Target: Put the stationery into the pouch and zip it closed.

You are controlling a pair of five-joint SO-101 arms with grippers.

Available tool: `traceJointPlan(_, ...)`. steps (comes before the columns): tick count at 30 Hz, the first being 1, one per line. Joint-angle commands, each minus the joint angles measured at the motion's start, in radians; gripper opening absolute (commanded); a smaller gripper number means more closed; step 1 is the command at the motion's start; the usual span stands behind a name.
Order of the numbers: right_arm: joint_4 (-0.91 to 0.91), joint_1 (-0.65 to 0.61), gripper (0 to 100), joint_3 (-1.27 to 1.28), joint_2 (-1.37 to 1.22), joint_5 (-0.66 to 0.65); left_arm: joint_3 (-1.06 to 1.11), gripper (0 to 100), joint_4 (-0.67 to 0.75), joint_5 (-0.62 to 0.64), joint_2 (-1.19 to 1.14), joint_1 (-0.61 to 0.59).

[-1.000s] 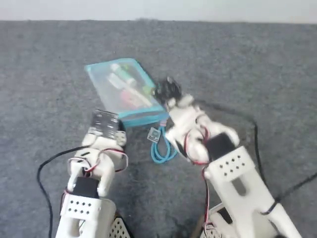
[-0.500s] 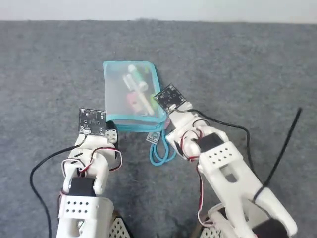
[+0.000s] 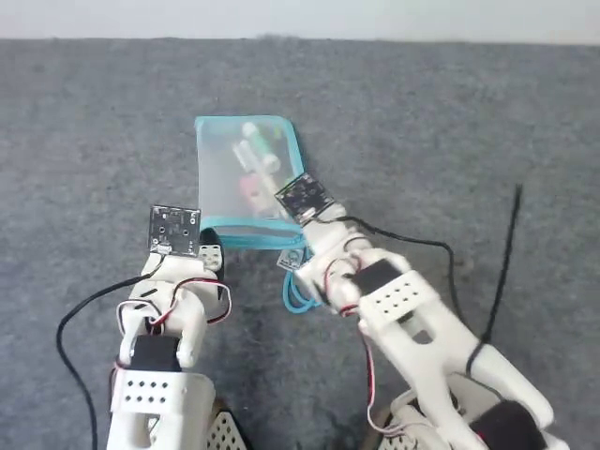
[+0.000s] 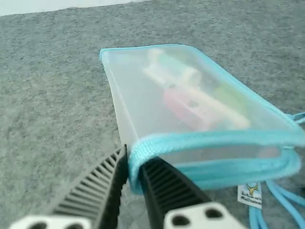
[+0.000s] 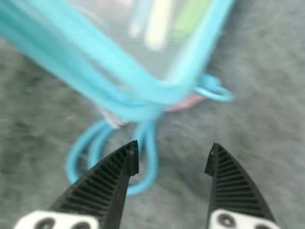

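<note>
A translucent pouch (image 3: 230,178) with teal trim is held up at its near edge over the grey carpet, with several pens and a pink item (image 3: 255,167) inside it. My left gripper (image 4: 135,162) is shut on the teal edge at the pouch's (image 4: 143,105) near left corner. My right gripper (image 5: 172,153) hangs open just above the pouch's (image 5: 157,57) near right corner, with nothing between its fingers. A teal cord loop (image 5: 95,148) and the zip pull ring (image 5: 215,91) lie right in front of it. In the high view the right wrist board (image 3: 303,197) covers that corner.
The teal cord (image 3: 300,292) and a small tag (image 3: 292,260) trail from the pouch toward the arms. Black cables (image 3: 469,281) run off the right arm. Grey carpet (image 3: 469,122) stretches on all sides to a pale wall at the back.
The pouch has swung from a slanted lie to square-on and then stayed put. The left arm moved a little left with its corner. The right arm shifted left over the near right corner.
</note>
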State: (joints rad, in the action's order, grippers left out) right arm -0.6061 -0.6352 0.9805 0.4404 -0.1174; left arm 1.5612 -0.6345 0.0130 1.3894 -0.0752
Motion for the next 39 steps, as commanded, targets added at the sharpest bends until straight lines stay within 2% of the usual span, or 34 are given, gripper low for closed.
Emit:
traceJointPlan(1, 0.119, -0.012, 22.7, -0.014, -0.051, 0.037, -0.096, 1, -0.002, 0.014, -0.014, 0.006)
traceJointPlan(6, 0.257, -0.008, 22.7, -0.048, -0.193, 0.037, -0.096, 1, -0.002, 0.014, -0.014, 0.006)
traceJointPlan(15, 0.309, 0.059, 22.7, -0.31, -0.444, 0.08, -0.094, 1, -0.003, 0.014, -0.014, 0.006)
traceJointPlan(23, 0.366, 0.061, 21.3, -0.388, -0.598, 0.075, -0.094, 1, 0.0, 0.015, -0.014, 0.011)
traceJointPlan(28, 0.209, 0.091, 0.0, -0.404, -0.518, 0.075, -0.079, 1, 0.003, 0.014, -0.014, 0.055)
traceJointPlan(30, 0.074, 0.116, 3.3, -0.405, -0.42, 0.074, -0.076, 1, 0.003, 0.014, -0.014, 0.063)
traceJointPlan(32, -0.079, 0.134, 0.7, -0.408, -0.283, 0.068, -0.076, 1, 0.003, 0.014, -0.014, 0.063)
traceJointPlan(34, -0.211, 0.128, 0.9, -0.408, -0.13, 0.006, -0.076, 1, 0.003, 0.014, -0.014, 0.066)
traceJointPlan(39, -0.458, 0.015, 0.6, -0.408, 0.183, -0.097, -0.076, 1, 0.002, 0.014, -0.014, 0.103)
